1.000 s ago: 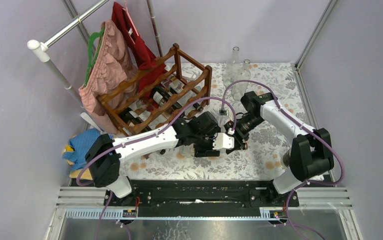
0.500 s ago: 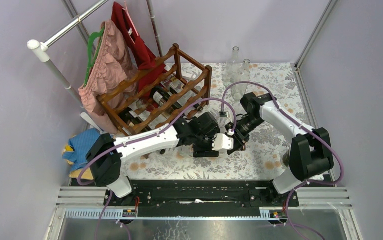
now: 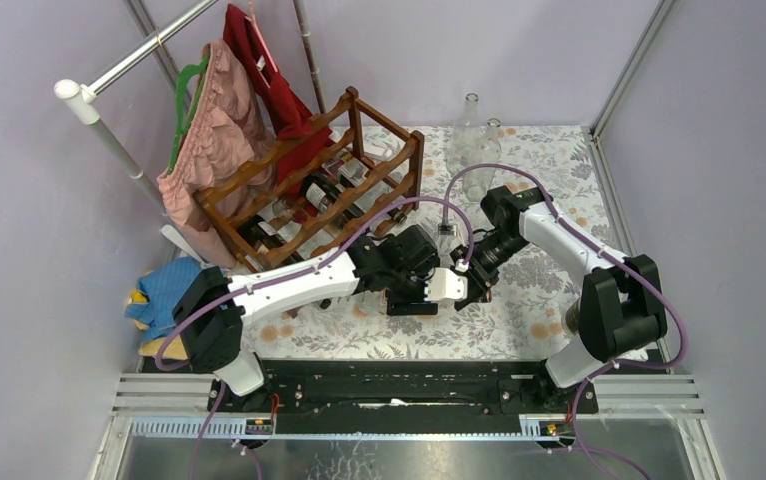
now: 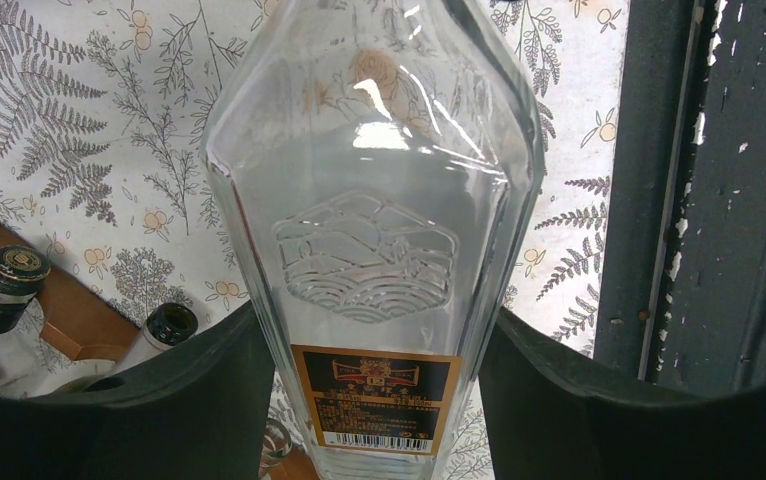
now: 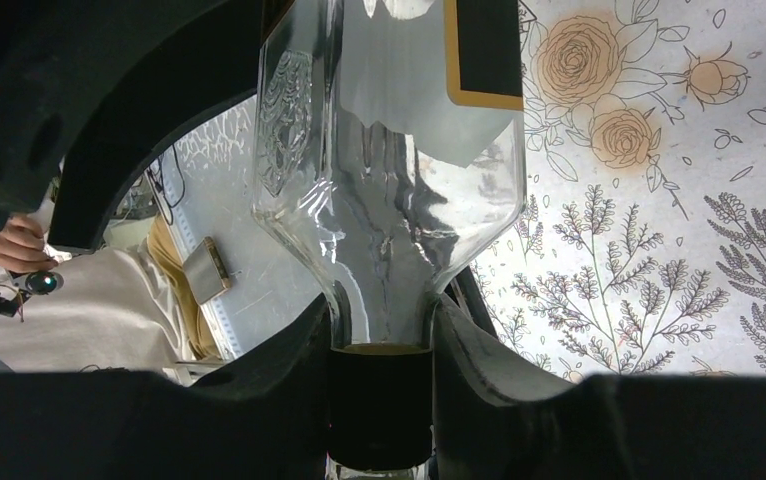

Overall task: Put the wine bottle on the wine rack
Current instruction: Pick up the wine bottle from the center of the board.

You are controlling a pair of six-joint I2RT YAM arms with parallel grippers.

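Note:
A clear glass wine bottle (image 4: 374, 230) with a black and gold label is held over the floral table. My left gripper (image 4: 374, 400) is shut on the bottle's body, a dark pad pressed on each side. My right gripper (image 5: 381, 380) is shut on the neck, its fingers against the dark cap, with the bottle's shoulder (image 5: 389, 200) above. In the top view the bottle (image 3: 449, 285) lies level between the left gripper (image 3: 421, 292) and the right gripper (image 3: 471, 278). The dark reddish-brown wine rack (image 3: 309, 190) stands to the back left and holds several bottles. Its wood (image 4: 59, 310) shows at the lower left.
Two clear bottles (image 3: 471, 125) stand at the back of the table. A rail with pink and red garments (image 3: 219, 130) hangs behind the rack. A blue cloth (image 3: 164, 290) lies at the left edge. The floral cloth (image 3: 549, 160) covers the table.
My right gripper's jaws have closed onto the bottle's neck. The left gripper and the bottle have shifted slightly to the left, grip unchanged.

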